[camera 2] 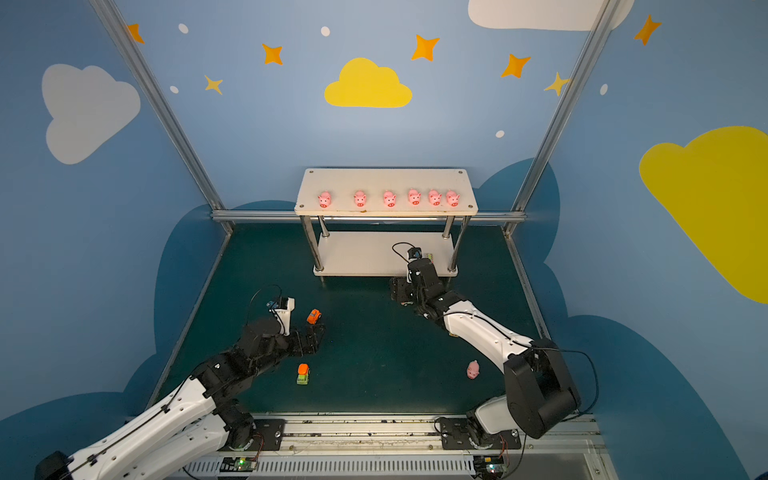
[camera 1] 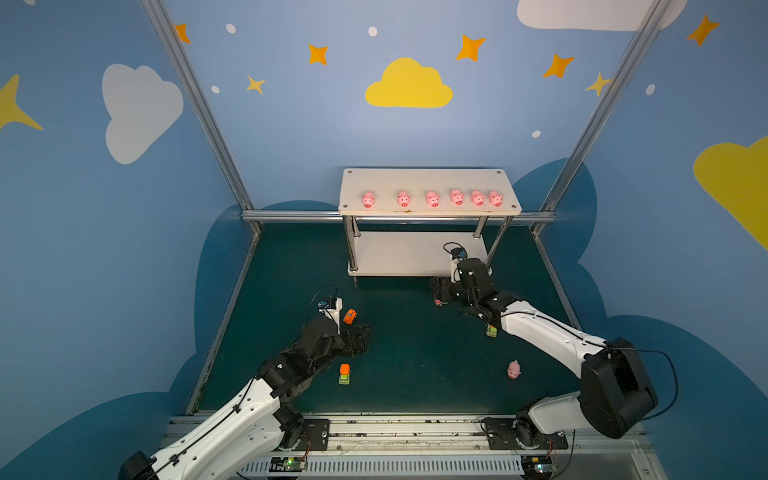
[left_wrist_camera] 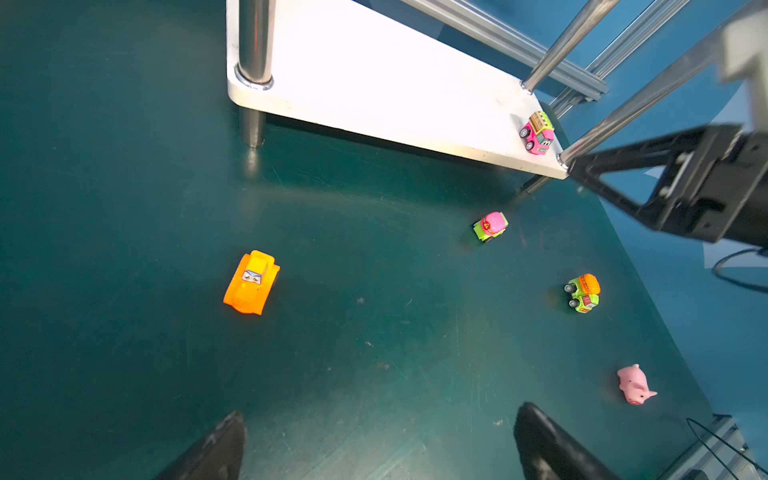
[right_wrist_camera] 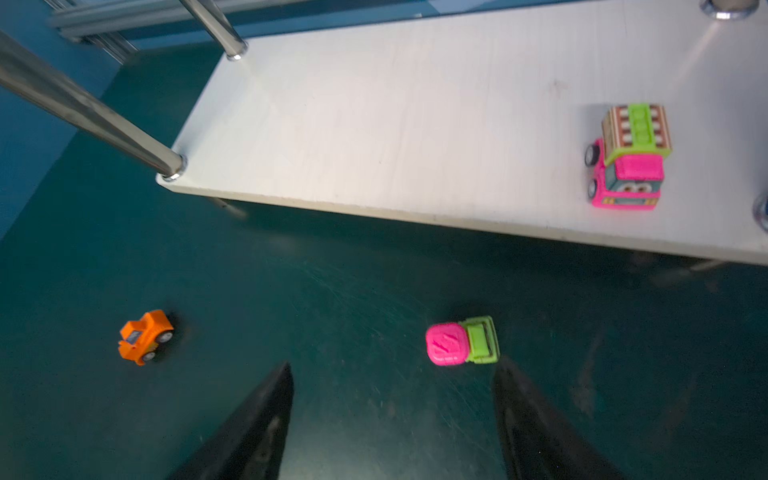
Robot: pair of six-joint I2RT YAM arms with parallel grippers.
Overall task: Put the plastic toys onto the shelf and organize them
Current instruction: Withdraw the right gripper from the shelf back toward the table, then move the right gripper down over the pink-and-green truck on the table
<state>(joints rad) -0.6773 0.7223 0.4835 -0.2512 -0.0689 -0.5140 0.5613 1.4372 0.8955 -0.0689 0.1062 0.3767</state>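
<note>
A dark green matte table surface (camera 1: 415,374) is enclosed by blue walls (camera 1: 291,137), on which a yellow cloud (camera 1: 408,85), a white cloud (camera 1: 139,110) and orange four-pointed stars (camera 1: 470,48) are painted. Silver aluminium frame bars (camera 1: 195,104) are set at the corners.

Walls (camera 1: 374,137) matte blue, in both top views. Painted decals: yellow cloud (camera 1: 408,85) at 12 o'clock, white cloud (camera 1: 139,110) at 10, a second yellow cloud on the side wall (camera 1: 735,183) at 3, with orange stars (camera 1: 470,47) and white dots (camera 1: 372,31) scattered between them. Dark-blue cloud band (camera 1: 224,241) runs along the wall base. Two aluminium posts (camera 1: 195,104) slant up from the far corners, joined by a cross rail (camera 1: 291,215). Desk (camera 1: 415,365) dark green, fine scratches visible in the left wrist view (left_wrist_camera: 374,332). Metal track (camera 1: 395,428) and slotted duct (camera 1: 374,467) at 6 o'clock. Light even, soft glare on the desk.
</note>
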